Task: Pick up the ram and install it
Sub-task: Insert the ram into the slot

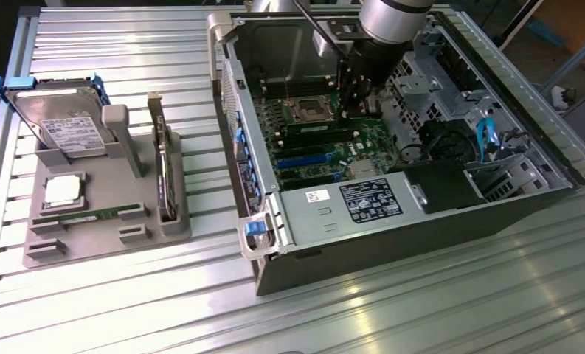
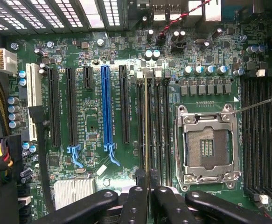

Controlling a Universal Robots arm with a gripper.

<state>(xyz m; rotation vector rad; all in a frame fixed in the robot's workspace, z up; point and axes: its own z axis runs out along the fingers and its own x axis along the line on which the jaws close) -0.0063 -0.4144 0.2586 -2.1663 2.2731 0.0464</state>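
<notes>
Wrist view: fingers [image 2: 136, 203] clamped narrow on the ram [image 2: 148, 126], edge-on along the memory slots [image 2: 157, 126]. Installation step judged in hand; seating calls for true alignment and straight pressure.

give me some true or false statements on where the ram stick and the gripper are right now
1. The black gripper is shut on the long thin green ram stick, seen edge-on along the black memory slots. True.
2. The square metal-framed processor socket holds a chip. False: it is empty, its contacts bare.
3. The silver hard drive stands in the grey plastic tray, outside the case. True.
4. The robot arm hangs over that tray. False: it reaches into the open black computer case.
</notes>
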